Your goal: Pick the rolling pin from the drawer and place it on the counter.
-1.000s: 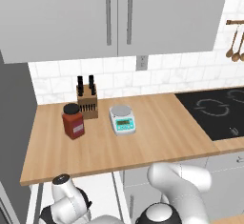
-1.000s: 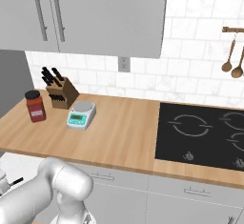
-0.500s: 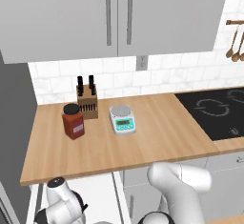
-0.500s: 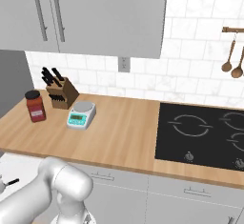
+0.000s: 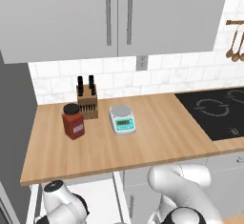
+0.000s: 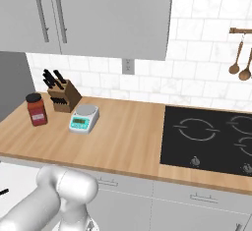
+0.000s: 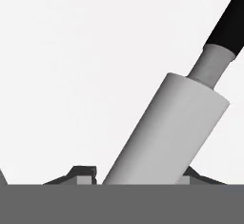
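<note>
The fingers (image 7: 138,178) have drawn in from wide apart a moment ago and now sit against both sides of the rolling pin (image 7: 167,132); they look clamped on its pale barrel, though the contact itself sits at the very edge of the hand view, so I cannot be certain. That would mean the grasp is made and the lift out of the drawer (image 7: 71,66) comes next.

The rolling pin lies on the flat white drawer floor, running from 6 o'clock up toward 1 o'clock in the hand view, its black handle at the far end.

The hand view gives the pin and the fingers up close. The left base view shows the arm reaching down at 7 o'clock into the open drawer (image 5: 97,197), below the front edge of the table (image 5: 143,142). On the table stand a red jar (image 5: 73,121), a knife block (image 5: 87,99) and a scale (image 5: 122,118), with bare wood at 3 o'clock of the scale for setting the pin down. The right base view adds more of the cooktop (image 6: 211,139).
</note>
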